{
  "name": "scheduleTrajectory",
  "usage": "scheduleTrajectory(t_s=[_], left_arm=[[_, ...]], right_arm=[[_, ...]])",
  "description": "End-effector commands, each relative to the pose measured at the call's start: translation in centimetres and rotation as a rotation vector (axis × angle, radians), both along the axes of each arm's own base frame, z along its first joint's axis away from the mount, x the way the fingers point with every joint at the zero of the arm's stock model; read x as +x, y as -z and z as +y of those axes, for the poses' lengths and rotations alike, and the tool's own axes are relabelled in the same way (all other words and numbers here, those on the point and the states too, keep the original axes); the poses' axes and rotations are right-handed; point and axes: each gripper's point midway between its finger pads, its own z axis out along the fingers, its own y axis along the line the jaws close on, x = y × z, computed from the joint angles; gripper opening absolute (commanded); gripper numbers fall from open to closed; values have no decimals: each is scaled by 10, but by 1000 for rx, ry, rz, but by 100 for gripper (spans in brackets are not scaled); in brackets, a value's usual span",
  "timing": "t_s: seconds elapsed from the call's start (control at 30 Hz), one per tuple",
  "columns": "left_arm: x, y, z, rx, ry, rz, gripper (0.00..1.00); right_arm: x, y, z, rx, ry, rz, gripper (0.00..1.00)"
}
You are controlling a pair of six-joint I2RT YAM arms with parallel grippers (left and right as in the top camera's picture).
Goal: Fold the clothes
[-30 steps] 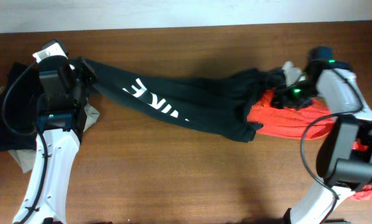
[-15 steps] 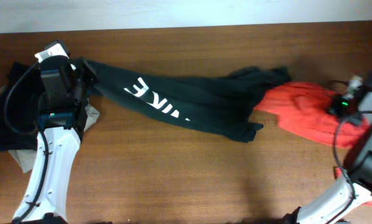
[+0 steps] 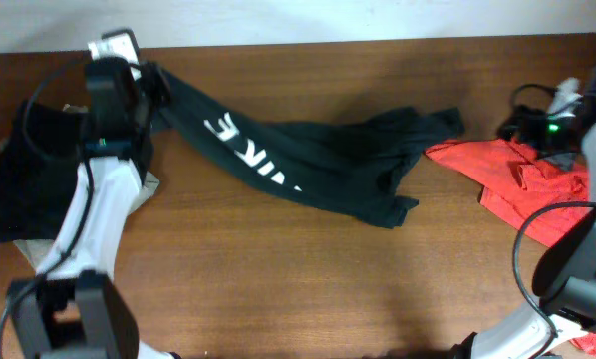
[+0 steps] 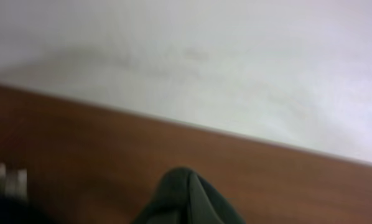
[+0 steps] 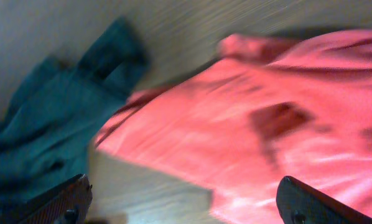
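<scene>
Our left pincer [image 3: 149, 82] is clenched on one end of the dark T-shirt [image 3: 318, 160]. The cloth gathers to a narrow bunch right at the pincer and stretches away across the brown surface [image 3: 278, 269] toward the right pincer [image 3: 517, 125]. The white letters [image 3: 240, 142] lie on the stretch nearest the left pincer. In the left wrist view we see only a hump of that dark cloth at the bottom edge, with the surface and a pale wall [image 4: 236, 62] beyond. The fingers themselves are out of frame there and the picture is blurred.

Behind the left pincer, beside and under its arm, a black garment [image 3: 19, 170] lies heaped. Bits of beige cloth [image 3: 149, 187] show at its edge, and the arm covers part of both.

The right pincer is released: in its wrist view the two fingertips [image 5: 68, 196] sit wide apart with nothing held between them. Just below and ahead of it lies the red garment [image 3: 522, 175], crumpled. Part of it is hidden under the right arm and cut off at the frame's edge. The far end of the T-shirt lies just beside the red garment, and we cannot tell whether they touch.
</scene>
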Motion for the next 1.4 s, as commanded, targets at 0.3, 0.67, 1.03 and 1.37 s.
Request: scheduleTrajectory(t_s=[0.3, 0.67, 1.03, 1.37], left_arm=[[-100, 92, -163, -347, 479, 764, 99], [-211, 249, -285, -148, 451, 1098, 70], [-178, 267, -319, -155, 451, 926, 75], [-245, 259, -255, -67, 327, 1262, 0]], right_arm=[[-19, 7, 67, -38, -195, 156, 99], [-24, 8, 68, -28, -191, 178, 99], [-24, 8, 68, -29, -191, 177, 99], [-26, 8, 68, -26, -192, 184, 99]])
